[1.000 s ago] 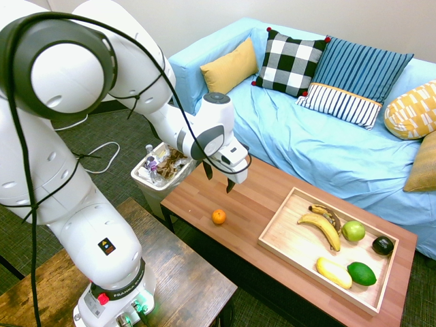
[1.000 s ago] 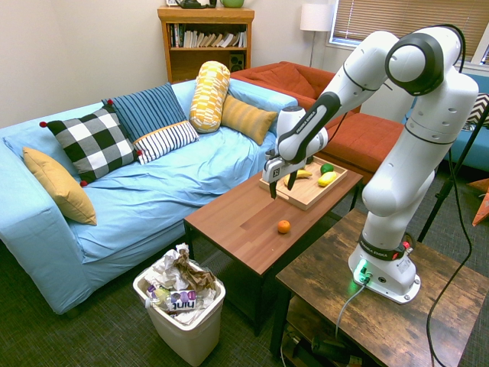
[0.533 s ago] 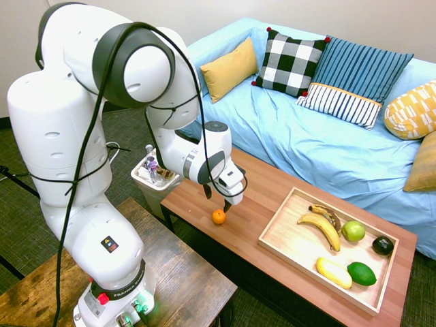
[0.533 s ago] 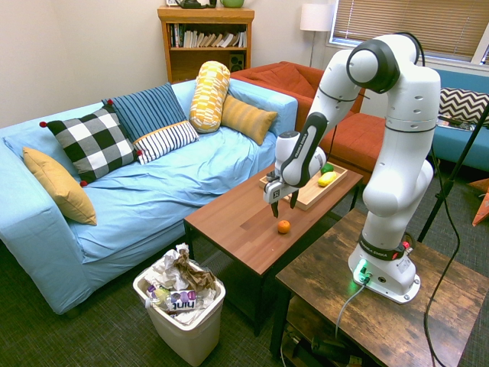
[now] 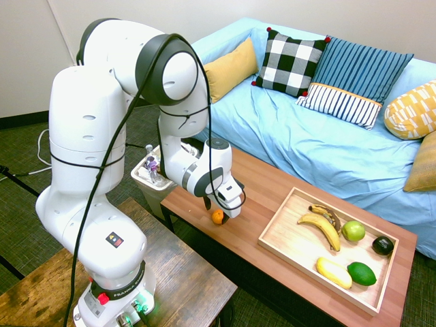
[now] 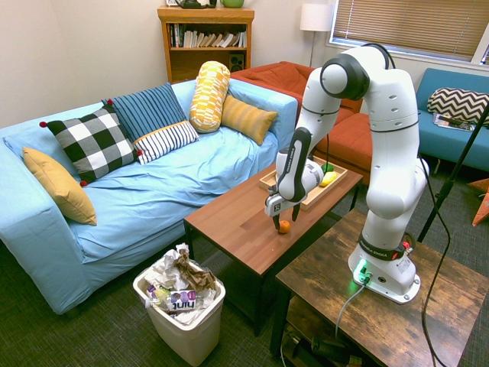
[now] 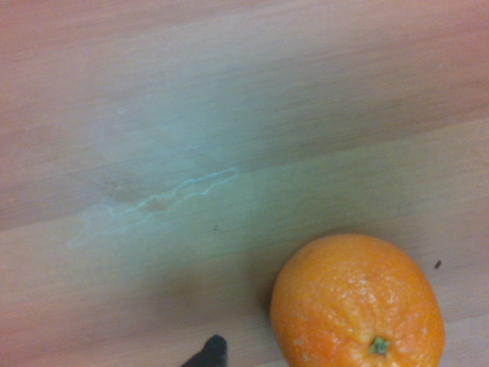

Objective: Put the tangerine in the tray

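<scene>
The tangerine (image 5: 217,216) lies on the reddish-brown table (image 5: 272,272), near the table's edge on the robot's side and well apart from the tray (image 5: 286,231), which stands at the other end of the same table. The fruit is almost round, so it has no clear long axis; in the wrist view the tangerine (image 7: 357,301) shows its small green stem end, turned nearly straight up toward the camera. The gripper (image 6: 283,222) points straight down over the fruit, with its two dark fingers spread wide, one on each side of the tangerine (image 6: 283,226). The fingertips reach down about to the height of the fruit, but I cannot tell if they touch it, and nothing is pinched between them. In the first exterior view the gripper (image 5: 219,210) covers part of the fruit, but most of it is seen. This view shows the whole inside of the tray: two bananas (image 5: 323,225), a green apple (image 5: 353,231), a dark round fruit (image 5: 382,246), a yellow fruit (image 5: 334,272) and a lime (image 5: 362,273). The second exterior view shows the tray (image 6: 307,200) mostly hidden behind the arm. Only the wrist view shows the pitted skin of the fruit and a pale dried stain (image 7: 164,196) on the wood beside it.
</scene>
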Controlling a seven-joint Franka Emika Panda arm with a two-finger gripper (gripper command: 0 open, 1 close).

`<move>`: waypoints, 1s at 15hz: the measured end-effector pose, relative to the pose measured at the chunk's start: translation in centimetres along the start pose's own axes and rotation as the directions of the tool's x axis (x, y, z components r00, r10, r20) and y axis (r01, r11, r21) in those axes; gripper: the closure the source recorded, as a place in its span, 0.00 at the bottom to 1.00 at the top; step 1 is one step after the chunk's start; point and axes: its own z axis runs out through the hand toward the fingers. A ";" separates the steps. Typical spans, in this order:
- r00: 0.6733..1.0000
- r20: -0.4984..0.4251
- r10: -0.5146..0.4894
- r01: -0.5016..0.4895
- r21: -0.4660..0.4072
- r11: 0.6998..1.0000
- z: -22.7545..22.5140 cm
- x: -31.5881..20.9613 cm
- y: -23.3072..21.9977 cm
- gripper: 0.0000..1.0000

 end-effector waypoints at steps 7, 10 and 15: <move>1.000 0.015 -0.001 0.001 0.008 1.000 1.6 1.0 -0.9 1.00; 1.000 0.018 -0.003 0.003 0.008 1.000 2.0 1.2 -1.0 1.00; 1.000 0.021 -0.015 0.015 0.008 1.000 2.0 1.1 -1.0 1.00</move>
